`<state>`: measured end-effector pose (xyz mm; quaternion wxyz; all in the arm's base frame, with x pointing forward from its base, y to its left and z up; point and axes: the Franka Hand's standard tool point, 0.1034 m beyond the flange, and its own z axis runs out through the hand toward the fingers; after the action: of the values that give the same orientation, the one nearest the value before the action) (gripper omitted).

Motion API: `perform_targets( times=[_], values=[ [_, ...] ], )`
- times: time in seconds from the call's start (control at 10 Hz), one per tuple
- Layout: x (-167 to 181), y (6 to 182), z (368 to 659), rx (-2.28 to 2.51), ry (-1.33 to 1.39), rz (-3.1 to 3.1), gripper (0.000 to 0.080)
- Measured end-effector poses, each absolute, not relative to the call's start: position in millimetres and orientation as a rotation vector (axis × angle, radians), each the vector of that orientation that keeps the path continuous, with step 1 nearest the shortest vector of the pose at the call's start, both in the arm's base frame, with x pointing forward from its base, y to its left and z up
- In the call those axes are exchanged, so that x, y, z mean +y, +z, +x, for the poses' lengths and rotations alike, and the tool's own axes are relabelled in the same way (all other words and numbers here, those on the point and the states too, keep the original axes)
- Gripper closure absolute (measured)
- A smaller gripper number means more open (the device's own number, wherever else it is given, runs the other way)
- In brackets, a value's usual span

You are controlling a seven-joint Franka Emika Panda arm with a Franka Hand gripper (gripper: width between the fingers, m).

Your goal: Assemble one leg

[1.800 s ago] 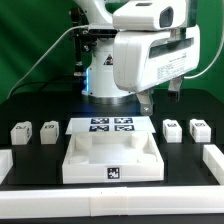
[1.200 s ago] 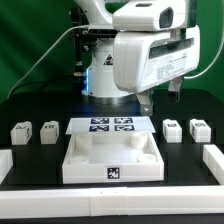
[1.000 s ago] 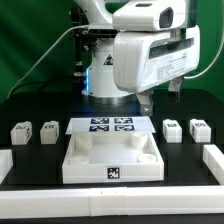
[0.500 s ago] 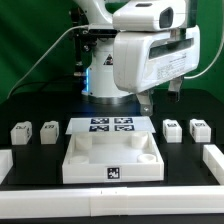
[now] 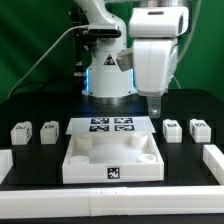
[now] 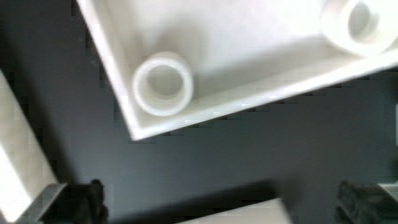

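Observation:
Four small white legs with tags stand on the black table: two at the exterior view's left (image 5: 20, 132) (image 5: 49, 130) and two at its right (image 5: 172, 130) (image 5: 199, 129). My gripper (image 5: 155, 106) hangs in the air behind the right pair, above the table and apart from every leg. In the wrist view the gripper (image 6: 222, 205) is open and empty, with dark fingertips (image 6: 80, 200) far apart. Below it I see a corner of the large white panel (image 6: 249, 70) with a round hole (image 6: 166, 85). No leg shows in the wrist view.
The large white tray-like panel (image 5: 80, 165) lies at the table's front middle. The marker board (image 5: 112, 125) lies behind it. White bars lie at the far left (image 5: 5, 160) and far right (image 5: 213, 158) edges.
The arm's wrist has turned; the gripper still hangs in about the same place. No part has moved.

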<state>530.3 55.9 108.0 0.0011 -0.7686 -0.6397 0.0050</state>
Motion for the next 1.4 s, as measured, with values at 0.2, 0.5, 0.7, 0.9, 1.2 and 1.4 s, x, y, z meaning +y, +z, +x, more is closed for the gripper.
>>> perform_targets(
  times=[0.2,0.5,0.7,0.9,1.2,1.4],
  values=[
    [53,107.8,530,-2.200,0.022,-2.247,0.0150],
    [49,104.5,528,-2.228,0.010,-2.227,0.0150],
    [26,84.9,485,-2.274,-0.046,-2.208,0.0150],
    [11,67.2,456,-2.240,-0.047,-2.229,0.0150],
    [16,54.5,451,-2.203,-0.045,-2.250,0.0150],
    [15,54.2,451,-2.202,-0.045,-2.251,0.0150]
  ],
)
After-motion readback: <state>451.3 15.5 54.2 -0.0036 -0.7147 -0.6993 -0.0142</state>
